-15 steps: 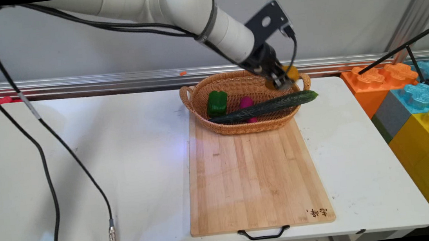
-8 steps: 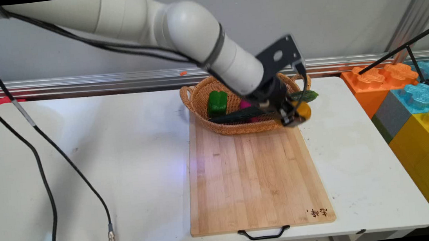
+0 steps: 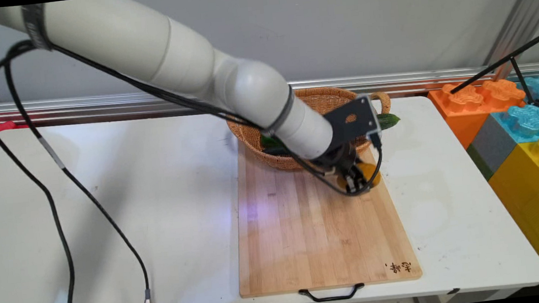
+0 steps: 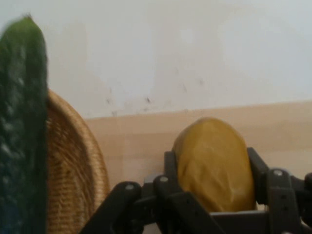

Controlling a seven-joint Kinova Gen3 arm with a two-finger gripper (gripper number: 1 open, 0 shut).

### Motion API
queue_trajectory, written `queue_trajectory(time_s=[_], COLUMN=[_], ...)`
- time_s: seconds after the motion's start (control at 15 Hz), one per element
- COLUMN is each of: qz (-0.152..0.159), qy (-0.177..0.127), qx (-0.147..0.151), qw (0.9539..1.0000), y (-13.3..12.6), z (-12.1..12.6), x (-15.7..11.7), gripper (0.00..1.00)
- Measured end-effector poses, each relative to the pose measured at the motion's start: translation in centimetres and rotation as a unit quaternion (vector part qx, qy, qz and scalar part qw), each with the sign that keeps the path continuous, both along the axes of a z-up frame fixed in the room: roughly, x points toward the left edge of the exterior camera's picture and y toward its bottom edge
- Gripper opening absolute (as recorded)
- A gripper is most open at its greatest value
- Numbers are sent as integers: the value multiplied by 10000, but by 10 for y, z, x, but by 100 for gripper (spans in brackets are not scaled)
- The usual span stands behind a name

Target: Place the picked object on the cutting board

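My gripper is shut on a smooth yellow-orange potato-like vegetable. It hangs low over the far right part of the wooden cutting board, just in front of the wicker basket. In the hand view the vegetable sits between the two black fingers, with the board behind it. A long dark green cucumber lies across the basket, its tip sticking out over the right rim. The arm hides most of what the basket holds.
Large coloured toy blocks are stacked off the table's right end. A black tripod leg crosses above them. Black cables hang over the left of the white table. A metal rail runs along the wall.
The gripper has carried the yellow vegetable out of the basket, over its front right rim, and down toward the board's far right part. The arm now covers the green pepper and the magenta vegetable.
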State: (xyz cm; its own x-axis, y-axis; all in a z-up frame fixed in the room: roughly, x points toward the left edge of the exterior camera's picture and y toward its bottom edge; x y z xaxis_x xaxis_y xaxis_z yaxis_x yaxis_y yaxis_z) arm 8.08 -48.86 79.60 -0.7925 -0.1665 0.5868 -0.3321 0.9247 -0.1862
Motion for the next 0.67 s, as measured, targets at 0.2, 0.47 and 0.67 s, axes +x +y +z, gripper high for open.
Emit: queue_trajectory(time_s=[0.2, 0.47, 0.67], qz=[6, 37, 90], qy=[-145, -235, -202], qx=[31, 20, 39], qw=[9999, 9997, 9997], y=[3, 4, 2], z=[-22, -34, -29], x=[-2, -4, -7], gripper=[0, 100, 100])
